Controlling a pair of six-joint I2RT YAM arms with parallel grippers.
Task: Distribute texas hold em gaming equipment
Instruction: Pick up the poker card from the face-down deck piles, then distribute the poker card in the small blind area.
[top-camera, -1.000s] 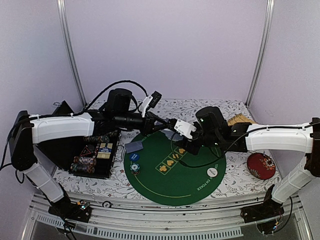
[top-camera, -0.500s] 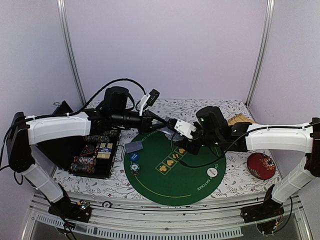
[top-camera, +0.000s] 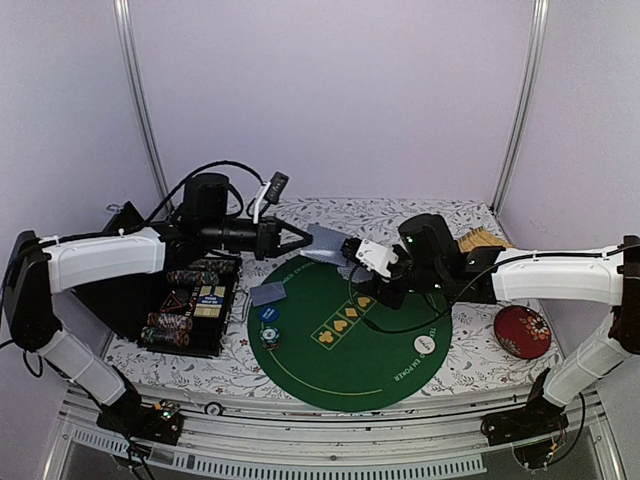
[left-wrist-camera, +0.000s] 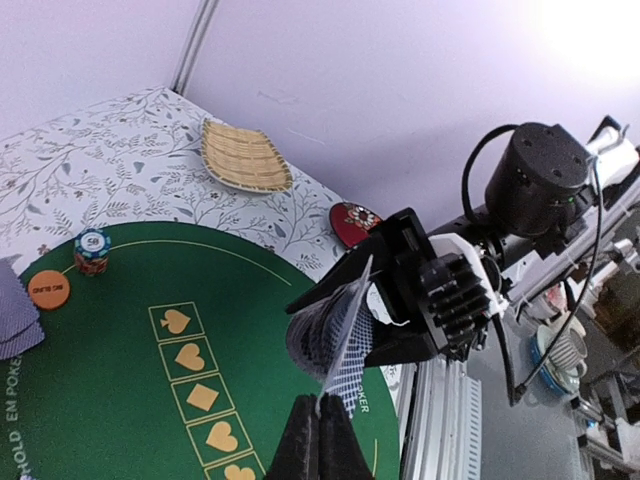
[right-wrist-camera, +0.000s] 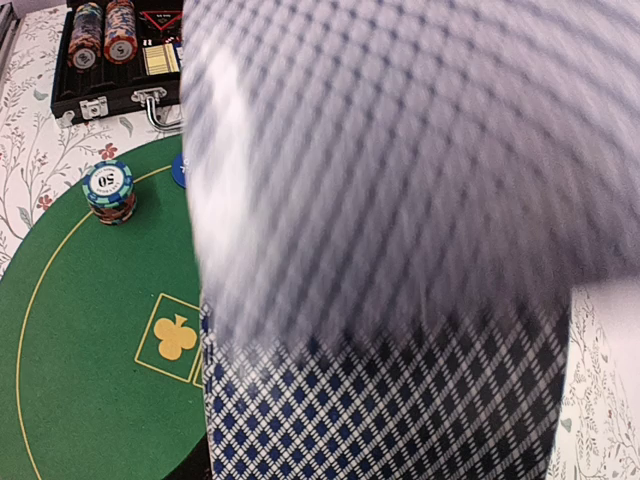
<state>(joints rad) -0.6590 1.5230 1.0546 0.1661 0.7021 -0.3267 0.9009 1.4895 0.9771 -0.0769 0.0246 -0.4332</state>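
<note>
Chip case (top-camera: 190, 305) L of mat (top-camera: 350, 370), chip stack (top-camera: 269, 336) on mat's L side, dish (top-camera: 522, 331) R of mat

There are three button discs: a blue disc (top-camera: 268, 313), a white disc (top-camera: 424, 344) and an orange disc (left-wrist-camera: 49, 288). Two chip stacks stand loose: the blue-side stack (top-camera: 268, 338) and the orange-side stack (left-wrist-camera: 91, 250).

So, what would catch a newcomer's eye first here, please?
Above the far edge of the green felt mat, the left gripper pinches one playing card at the deck that the right gripper holds. A black chip case lies open left of the mat.
</note>
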